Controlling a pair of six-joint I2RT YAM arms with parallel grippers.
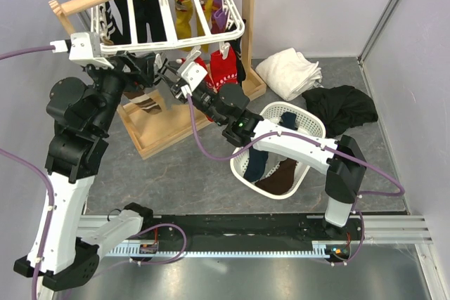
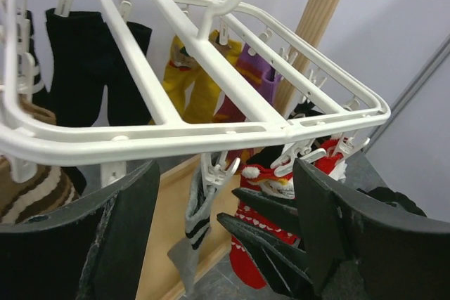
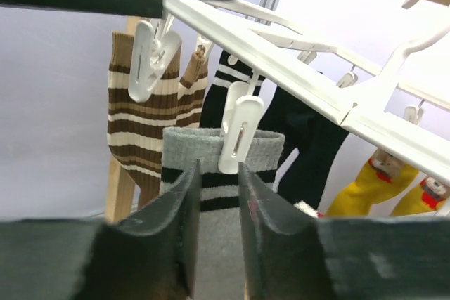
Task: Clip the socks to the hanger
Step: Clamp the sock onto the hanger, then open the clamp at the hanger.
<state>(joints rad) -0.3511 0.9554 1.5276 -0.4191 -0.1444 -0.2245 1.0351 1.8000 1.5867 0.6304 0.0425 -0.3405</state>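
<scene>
Grey mottled desk, pale walls, white slatted plastic hanger; left end effector gapes, right end effector barely parted, both empty.

Beyond the right claw, brown striped socks hang up-left, black white-striped socks straight ahead, yellow socks to its right. Well off to its right: white lattice basket, white cloth, black cloth.

The hanger is smooth, glossy white plastic, the grey sock ribbed knitted cloth, the stand pale bare wood.
</scene>
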